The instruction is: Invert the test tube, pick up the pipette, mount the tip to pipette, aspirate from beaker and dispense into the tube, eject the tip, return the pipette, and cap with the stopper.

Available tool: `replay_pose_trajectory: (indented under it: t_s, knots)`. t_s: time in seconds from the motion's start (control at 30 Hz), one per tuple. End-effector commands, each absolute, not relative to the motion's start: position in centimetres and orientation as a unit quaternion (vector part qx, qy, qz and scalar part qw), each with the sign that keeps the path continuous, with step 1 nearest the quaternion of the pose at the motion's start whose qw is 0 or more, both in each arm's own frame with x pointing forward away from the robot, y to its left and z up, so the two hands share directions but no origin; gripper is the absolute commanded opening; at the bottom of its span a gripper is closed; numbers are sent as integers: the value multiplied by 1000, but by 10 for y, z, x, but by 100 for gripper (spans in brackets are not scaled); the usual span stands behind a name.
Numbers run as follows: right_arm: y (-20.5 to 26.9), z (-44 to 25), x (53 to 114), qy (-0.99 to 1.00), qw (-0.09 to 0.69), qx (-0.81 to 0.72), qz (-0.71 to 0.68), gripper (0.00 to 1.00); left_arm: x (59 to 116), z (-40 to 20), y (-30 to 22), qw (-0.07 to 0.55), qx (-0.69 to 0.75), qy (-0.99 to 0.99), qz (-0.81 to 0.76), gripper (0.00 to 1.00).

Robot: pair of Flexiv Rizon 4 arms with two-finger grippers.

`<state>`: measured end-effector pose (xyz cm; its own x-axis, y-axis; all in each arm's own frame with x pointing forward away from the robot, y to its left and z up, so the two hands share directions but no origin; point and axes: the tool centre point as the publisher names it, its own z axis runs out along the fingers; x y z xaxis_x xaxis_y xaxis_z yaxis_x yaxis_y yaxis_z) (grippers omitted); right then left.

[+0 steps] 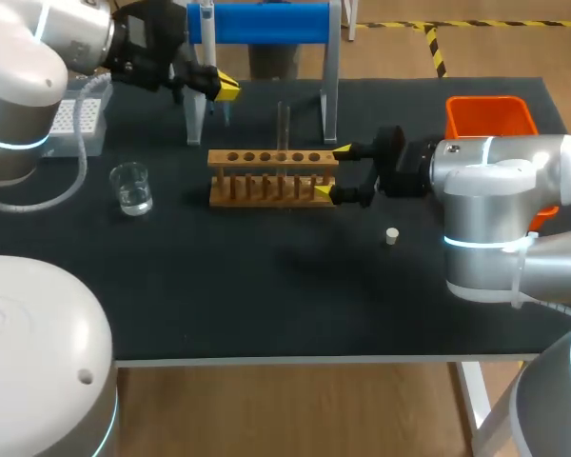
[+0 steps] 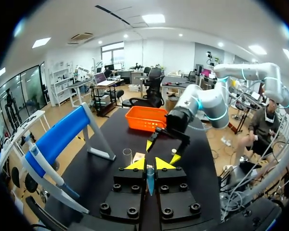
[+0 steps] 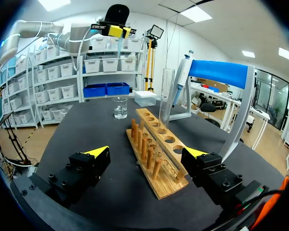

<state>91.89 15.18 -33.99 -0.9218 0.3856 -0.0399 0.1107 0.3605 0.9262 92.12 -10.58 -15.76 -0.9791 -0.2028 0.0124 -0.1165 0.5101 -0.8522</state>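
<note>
Since the test tube stands upright in the wooden rack and the pipette hangs on its blue stand, I judge that bringing the tip to the pipette is the step in hand. My left gripper hangs just beside the stand, its fingers drawn nearly together and holding the pipette tip. It will have to stay shut and bring the tip to the pipette's lower end. My right gripper is spread wide astride the rack's right end, and I cannot confirm any contact. The beaker sits left of the rack, and the stopper lies by my right arm.

From overhead the pipette is mostly cut off. The tip box is half hidden behind my left arm. A thin bluish sliver between the left fingers is the tip, and I cannot make out which way the tube's mouth faces.
</note>
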Motion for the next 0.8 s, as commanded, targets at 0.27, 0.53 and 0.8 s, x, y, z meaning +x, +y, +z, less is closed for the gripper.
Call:
replay_pose_trajectory:
  t_s: [0.27,0.53,0.8]
  knots:
    - [152,-340,919,815,127,153,545,100,920,-153,-132,60,-101,874,-472,0]
    - [152,-340,919,815,127,153,545,100,920,-150,-141,74,-115,871,-472,0]
    - [152,-340,919,815,127,153,545,100,920,-148,-147,86,-129,865,-477,0]
